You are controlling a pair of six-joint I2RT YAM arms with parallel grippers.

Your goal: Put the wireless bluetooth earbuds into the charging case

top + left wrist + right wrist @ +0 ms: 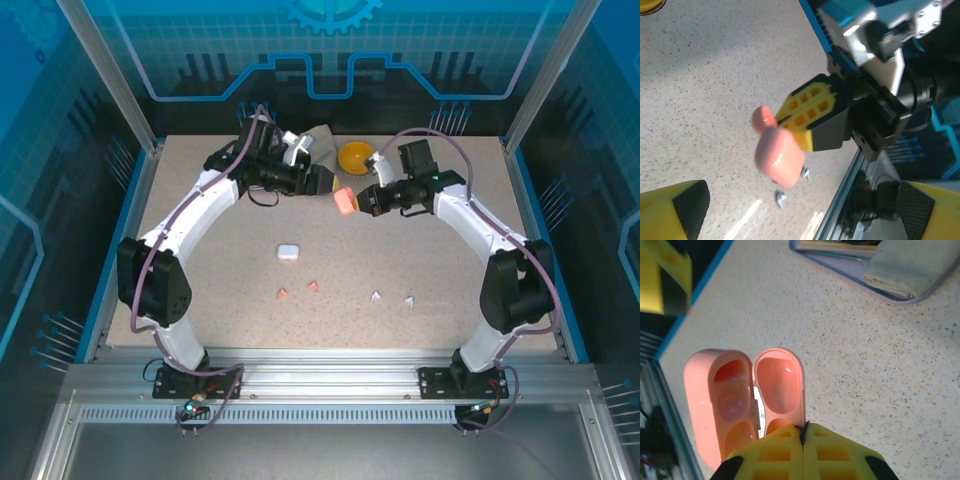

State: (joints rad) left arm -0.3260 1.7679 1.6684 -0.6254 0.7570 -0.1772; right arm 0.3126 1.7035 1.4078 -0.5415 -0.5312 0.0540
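Top external: pink earbuds and white earbuds lie loose on the surface near my bases, pink charging case hinged open in the air beyond them, my right tool pinching it, left tool spread wide just beside.

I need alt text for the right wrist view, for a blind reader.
An open salmon-pink charging case, its wells looking empty, is pinched at one edge by the shut yellow right gripper over a speckled table. A folded cloth lies at the upper right.
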